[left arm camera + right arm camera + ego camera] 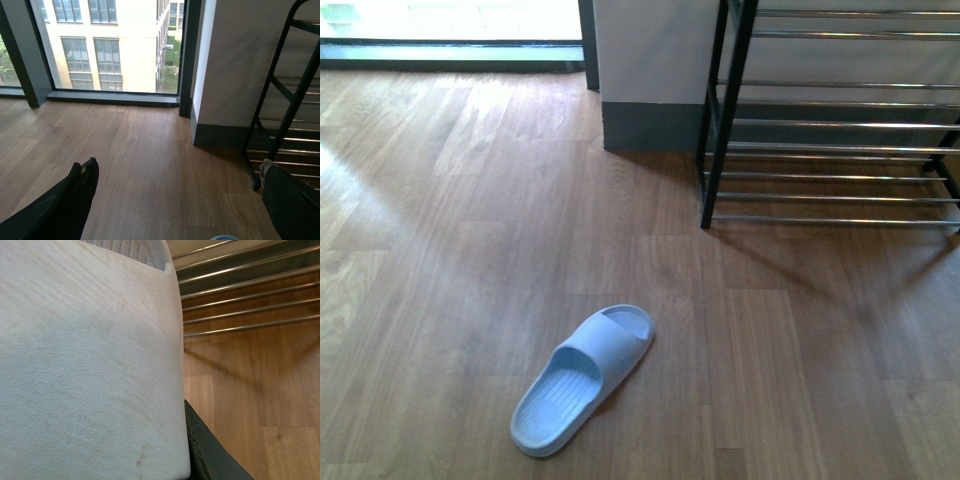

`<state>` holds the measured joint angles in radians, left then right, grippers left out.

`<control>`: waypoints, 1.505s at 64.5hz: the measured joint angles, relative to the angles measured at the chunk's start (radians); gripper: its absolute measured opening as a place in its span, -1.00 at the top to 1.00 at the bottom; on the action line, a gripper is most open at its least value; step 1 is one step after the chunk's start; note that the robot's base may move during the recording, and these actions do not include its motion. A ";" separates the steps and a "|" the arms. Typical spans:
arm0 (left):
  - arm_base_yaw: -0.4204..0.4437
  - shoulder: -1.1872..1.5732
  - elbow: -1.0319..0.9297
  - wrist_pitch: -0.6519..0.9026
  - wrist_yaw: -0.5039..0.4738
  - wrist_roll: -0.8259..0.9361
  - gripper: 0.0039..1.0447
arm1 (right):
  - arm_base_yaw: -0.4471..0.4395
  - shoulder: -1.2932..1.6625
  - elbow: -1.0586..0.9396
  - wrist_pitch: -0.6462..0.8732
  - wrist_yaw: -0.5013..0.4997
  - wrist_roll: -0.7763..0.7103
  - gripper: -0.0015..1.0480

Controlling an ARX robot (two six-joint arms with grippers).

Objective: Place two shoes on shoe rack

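One pale blue slide sandal [582,380] lies on the wood floor in the front view, toe away from me, left of and nearer than the shoe rack [820,125]. Neither arm shows in that view. A second pale blue slide sandal [85,365] fills most of the right wrist view, its textured surface close to the lens. My right gripper [165,440] is shut on it, with one dark finger [210,455] pressed against its edge. The rack's chrome bars [240,290] run just beyond. My left gripper [180,200] hangs open above bare floor, the rack [285,100] to one side.
A white wall with a dark baseboard [650,125] stands behind the rack's left end. A floor-to-ceiling window [115,45] with a dark frame runs along the far side. Wood floor [470,200] stretches between the window and the sandal.
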<state>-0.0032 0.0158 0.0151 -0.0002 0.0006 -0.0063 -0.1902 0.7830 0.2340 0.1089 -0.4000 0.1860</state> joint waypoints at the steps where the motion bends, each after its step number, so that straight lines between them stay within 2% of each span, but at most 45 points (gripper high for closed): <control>1: 0.000 0.000 0.000 0.000 0.000 0.000 -0.83 | 0.000 0.000 0.000 0.000 0.000 0.000 0.97; 27: -0.008 0.010 0.004 -0.011 -0.020 -0.006 -0.83 | -0.001 0.000 0.000 0.000 0.003 0.000 0.97; 30: -0.101 0.153 0.074 -0.140 -0.316 -0.108 -0.83 | -0.001 0.000 0.000 0.000 0.003 0.000 0.97; 32: -0.118 0.253 0.101 -0.122 -0.414 -0.130 -0.83 | -0.001 0.000 0.000 0.000 0.003 0.000 0.97; 34: -0.119 0.358 0.124 -0.074 -0.473 -0.146 -0.83 | -0.001 0.000 0.000 0.000 0.003 0.000 0.97; 36: -0.119 0.462 0.145 -0.014 -0.492 -0.154 -0.83 | -0.001 0.000 0.000 0.000 0.002 0.000 0.97; 42: -0.125 0.739 0.211 0.157 -0.466 -0.156 -0.83 | 0.000 0.000 0.000 0.000 0.000 0.000 0.97; 49: -0.179 1.123 0.314 0.349 -0.367 -0.153 -0.83 | -0.001 0.000 0.000 0.000 0.000 0.000 0.97; 58: -0.270 1.559 0.427 0.461 -0.294 -0.126 -0.83 | -0.001 0.000 0.000 0.000 0.000 0.000 0.97; 67: -0.333 1.910 0.541 0.500 -0.249 -0.119 -0.83 | -0.001 0.000 0.000 0.000 0.000 0.000 0.97; 80: -0.352 2.316 0.725 0.492 -0.226 -0.124 -0.83 | -0.001 0.000 0.000 0.000 0.000 0.000 0.97; 97: -0.364 2.618 0.909 0.443 -0.180 -0.091 -0.83 | -0.001 0.000 0.000 0.000 0.000 0.000 0.97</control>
<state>-0.3676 2.6335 0.9241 0.4431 -0.1795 -0.0975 -0.1909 0.7830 0.2337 0.1089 -0.4000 0.1860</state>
